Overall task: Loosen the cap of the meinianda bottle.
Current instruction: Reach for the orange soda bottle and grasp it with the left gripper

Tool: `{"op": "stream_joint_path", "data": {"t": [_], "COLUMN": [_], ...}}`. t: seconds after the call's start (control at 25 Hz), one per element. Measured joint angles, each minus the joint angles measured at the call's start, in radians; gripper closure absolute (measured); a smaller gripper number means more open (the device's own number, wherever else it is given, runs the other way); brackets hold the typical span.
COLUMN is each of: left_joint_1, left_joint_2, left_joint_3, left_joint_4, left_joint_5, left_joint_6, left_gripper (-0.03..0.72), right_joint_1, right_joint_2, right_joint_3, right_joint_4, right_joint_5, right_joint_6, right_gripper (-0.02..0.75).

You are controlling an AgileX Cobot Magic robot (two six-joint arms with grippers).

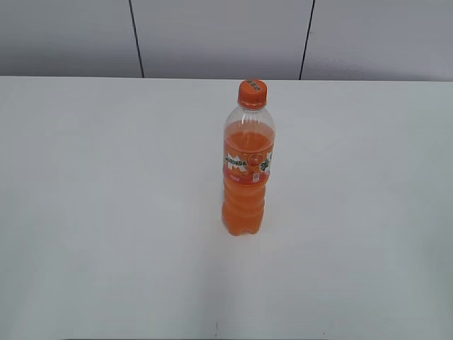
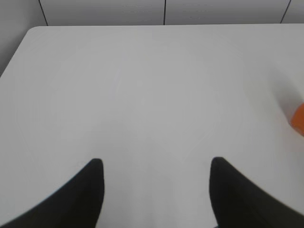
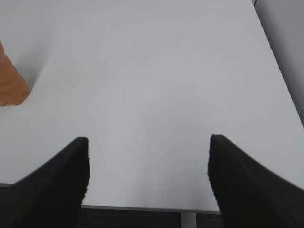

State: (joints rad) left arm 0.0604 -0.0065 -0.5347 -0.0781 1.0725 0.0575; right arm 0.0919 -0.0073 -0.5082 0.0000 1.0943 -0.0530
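The meinianda bottle (image 1: 247, 170) stands upright near the middle of the white table (image 1: 106, 212). It holds orange drink and has an orange-and-green label band. The orange cap (image 1: 253, 93) sits on its neck. A sliver of the bottle shows at the right edge of the left wrist view (image 2: 299, 118) and at the left edge of the right wrist view (image 3: 9, 80). My left gripper (image 2: 156, 164) is open and empty over bare table. My right gripper (image 3: 148, 142) is open and empty near the table's front edge. Neither gripper shows in the exterior view.
A grey panelled wall (image 1: 219, 35) runs behind the table's far edge. The table's front edge (image 3: 142, 208) shows in the right wrist view, with a white leg (image 3: 188, 221) below it.
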Motion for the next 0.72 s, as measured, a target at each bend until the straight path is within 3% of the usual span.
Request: {"op": "stream_joint_path", "data": {"t": [0.72], "left_joint_1": [0.000], "left_joint_2": [0.000], "left_joint_3": [0.000], "left_joint_4": [0.000], "left_joint_5": [0.000], "left_joint_6": [0.000], "left_gripper": [0.252], "right_joint_1": [0.000], "right_joint_2": [0.000], "right_joint_3": [0.000], "right_joint_4": [0.000], "right_joint_5": [0.000], "right_joint_6": [0.000], "right_gripper": [0.154]}}
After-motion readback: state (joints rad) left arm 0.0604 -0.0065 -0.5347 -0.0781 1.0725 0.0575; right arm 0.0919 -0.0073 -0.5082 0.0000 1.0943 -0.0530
